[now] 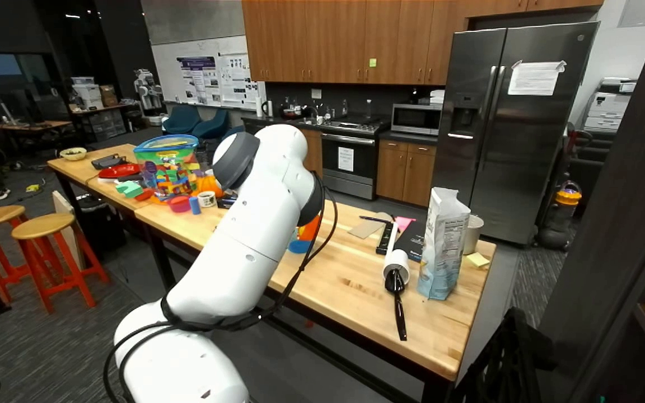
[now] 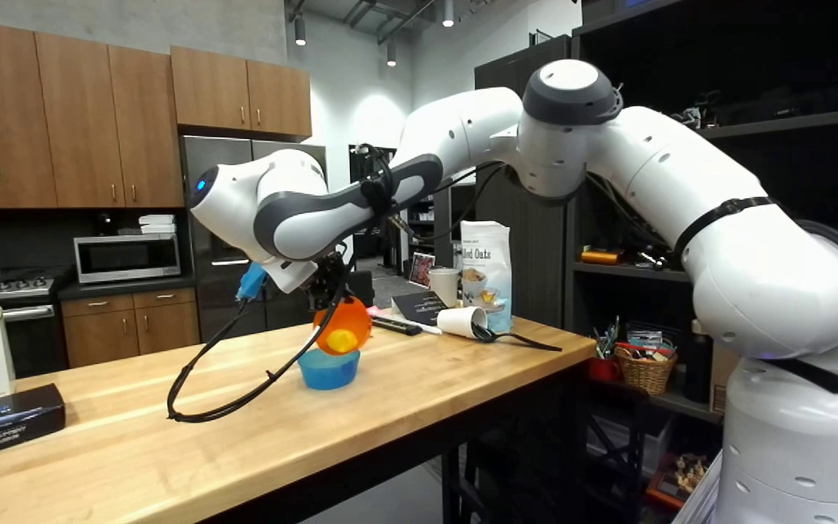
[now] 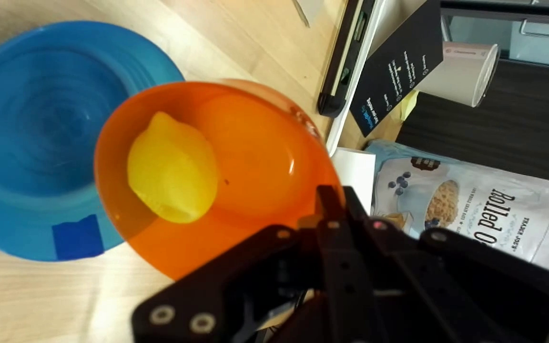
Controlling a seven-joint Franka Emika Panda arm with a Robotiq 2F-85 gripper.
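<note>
Right of center in the wrist view, caught the gripper (image 3: pixel 332 207) with jaws clamped on the rim of an orange bowl (image 3: pixel 260 147), presumably pinched there to leave the inside free for the lemon (image 3: pixel 174 171). Found that lemon left of center, against the wall away from the grip, probably sitting there because of the bowl's tilt. Spotted a blue bowl (image 3: pixel 15 214) at upper left, upright on the table (image 3: pixel 31 305), just below the orange one; couldn't tell if touching. In an exterior view, right of center, saw a cup (image 2: pixel 455 321) on its side, black utensil (image 2: pixel 532 340) poking out low, likely thanks to that pose. Clocked an oats bag (image 2: pixel 488 273) just behind, probably upright thanks to its filling.
</note>
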